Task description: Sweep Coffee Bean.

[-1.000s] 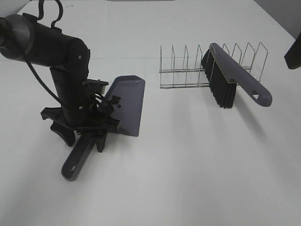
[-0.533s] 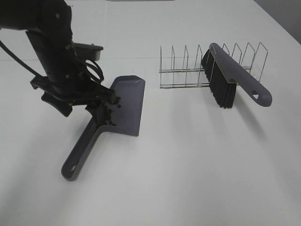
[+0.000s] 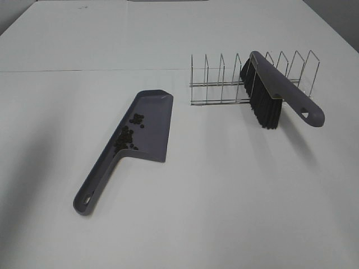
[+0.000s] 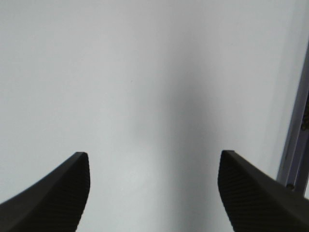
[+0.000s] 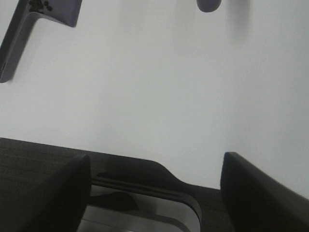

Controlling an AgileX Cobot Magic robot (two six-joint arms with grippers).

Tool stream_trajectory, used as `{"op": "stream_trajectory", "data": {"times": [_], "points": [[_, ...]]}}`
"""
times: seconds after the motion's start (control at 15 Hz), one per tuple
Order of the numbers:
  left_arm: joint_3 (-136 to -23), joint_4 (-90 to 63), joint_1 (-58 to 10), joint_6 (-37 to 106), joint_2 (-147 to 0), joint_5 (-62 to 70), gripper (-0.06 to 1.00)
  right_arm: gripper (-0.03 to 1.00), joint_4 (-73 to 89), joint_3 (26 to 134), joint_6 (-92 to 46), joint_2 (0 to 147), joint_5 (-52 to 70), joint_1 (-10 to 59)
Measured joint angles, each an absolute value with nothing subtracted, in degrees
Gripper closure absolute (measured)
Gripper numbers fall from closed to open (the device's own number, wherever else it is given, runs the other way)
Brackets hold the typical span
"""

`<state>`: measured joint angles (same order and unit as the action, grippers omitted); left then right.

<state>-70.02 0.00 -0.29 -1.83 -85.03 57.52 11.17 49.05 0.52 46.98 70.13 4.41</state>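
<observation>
- Coffee beans (image 3: 126, 134) clustered in grey dustpan (image 3: 152, 126), near its handle end, on white table (image 3: 224, 196).
- Left gripper (image 4: 153, 191): fingers apart, nothing between.
- Right gripper (image 5: 154, 188): fingers apart, empty.
- Brush (image 3: 277, 95) leaning on wire rack (image 3: 219, 84).

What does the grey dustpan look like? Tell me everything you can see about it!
The dustpan is grey-purple and looks like smooth plastic. It has a flat, wide scoop with a low raised rim and a long handle ending in a hanging hole. It lies flat on the white table, with its handle pointing toward the camera. A little pile of dark coffee beans sits inside the scoop along the left wall near the handle. No gripper touches it.
</observation>
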Motion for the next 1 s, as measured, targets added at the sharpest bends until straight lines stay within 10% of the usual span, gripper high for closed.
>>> {"op": "stream_trajectory", "data": {"times": [1.0], "points": [[-34.3, -1.4, -2.8, 4.3, -25.5, 59.4, 0.29, 0.31, 5.0, 45.8, 0.0, 12.1, 70.1, 4.4]]}}
